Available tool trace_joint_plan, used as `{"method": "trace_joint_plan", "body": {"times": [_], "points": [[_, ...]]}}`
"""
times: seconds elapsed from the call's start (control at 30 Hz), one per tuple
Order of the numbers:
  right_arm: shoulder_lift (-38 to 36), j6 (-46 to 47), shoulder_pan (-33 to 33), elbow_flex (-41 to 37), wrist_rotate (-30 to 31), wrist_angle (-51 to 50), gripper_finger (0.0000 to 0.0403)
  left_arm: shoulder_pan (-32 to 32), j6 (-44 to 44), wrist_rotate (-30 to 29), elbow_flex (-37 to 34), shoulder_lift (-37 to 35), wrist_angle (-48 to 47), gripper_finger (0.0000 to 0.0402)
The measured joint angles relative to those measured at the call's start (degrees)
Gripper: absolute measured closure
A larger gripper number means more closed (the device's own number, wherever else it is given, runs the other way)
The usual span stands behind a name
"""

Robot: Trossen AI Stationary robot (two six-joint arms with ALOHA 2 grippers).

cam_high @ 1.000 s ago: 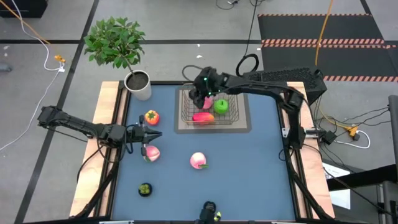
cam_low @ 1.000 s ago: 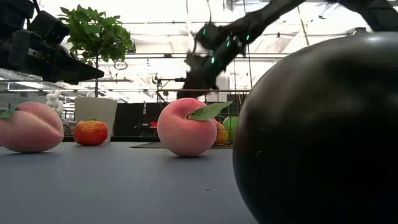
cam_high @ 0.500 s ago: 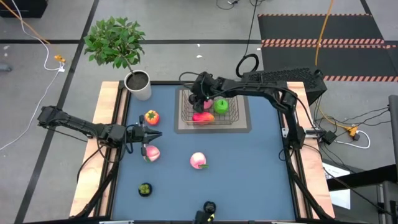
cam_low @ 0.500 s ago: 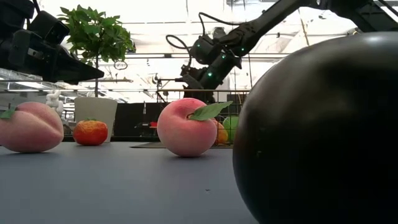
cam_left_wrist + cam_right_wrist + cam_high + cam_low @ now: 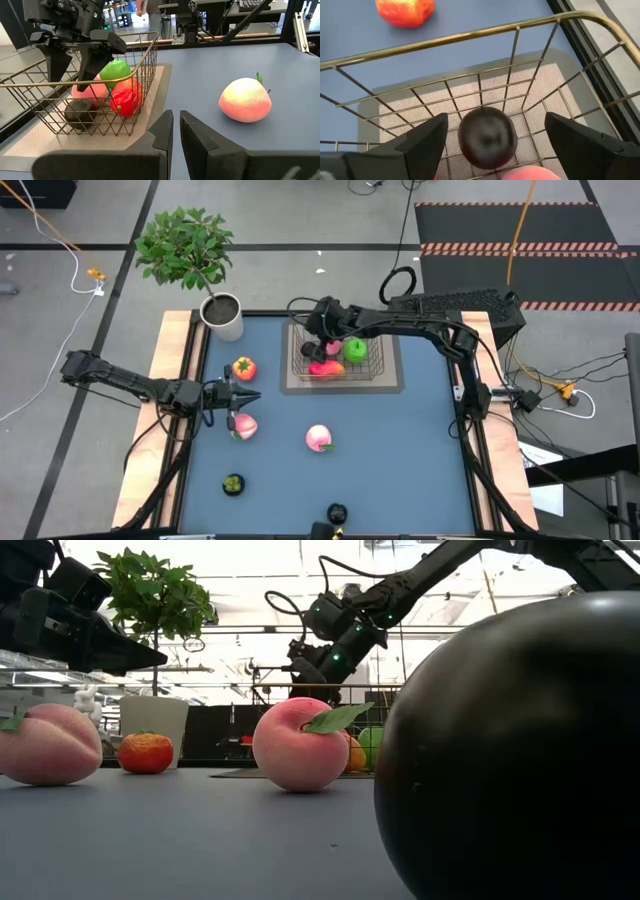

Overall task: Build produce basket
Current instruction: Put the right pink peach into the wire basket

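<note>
- The left gripper (image 5: 252, 396) hangs over the left side of the table (image 5: 400, 450), its fingers drawn together with nothing between them, pointing toward the middle.
- Just beside its tip lies a pink peach (image 5: 243, 426), and a little farther back an orange-red fruit with a green top (image 5: 243, 367).
- A white plant pot (image 5: 224, 317) with a leafy plant (image 5: 186, 245) stands at the far left corner.
- Near the front edge sits a small dark round fruit (image 5: 233, 484), and another dark round fruit (image 5: 336, 511) lies right at the front edge, filling much of the low view.
- A second pink peach (image 5: 319, 438) rests alone near the table's middle.
- The wire basket (image 5: 375, 370) stands on a mat (image 5: 392, 382) at the far centre; it holds a dark round fruit (image 5: 487, 137), a pink peach (image 5: 90, 92), a red oval fruit (image 5: 125, 96) and a green apple (image 5: 114, 71).
- The right gripper (image 5: 318, 340) is over the basket's left end, fingers spread wide apart and gripping nothing, with the dark fruit lying on the basket floor below the gap.
</note>
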Motion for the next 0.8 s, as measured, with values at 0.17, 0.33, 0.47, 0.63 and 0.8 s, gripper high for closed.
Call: {"method": "trace_joint_plan", "body": {"times": [0.17,0.33,0.47,0.63,0.8], "points": [[-2.85,-4.63,0.65,-0.04,-0.02,-0.68,0.0077,0.01,0.00,-0.01,-0.01,0.01,0.00,0.0364],[-10.54,-12.53,2.12,-0.07,-0.07,-8.71,0.0080,-0.01,0.00,-0.01,-0.01,-0.01,0.00,0.0364],[-17.29,-12.60,3.66,-0.07,-3.04,-11.60,0.0080,-0.01,0.00,-0.02,-0.01,0.01,0.00,0.0364],[-22.95,-3.72,6.11,-3.57,-10.66,-7.04,0.0081,0.01,0.00,-0.02,-0.01,0.01,-0.02,0.0364],[-28.42,2.50,15.23,-8.54,-4.46,-5.47,0.0103,0.01,0.00,-0.02,-0.01,-0.01,-0.02,0.0364]]}}
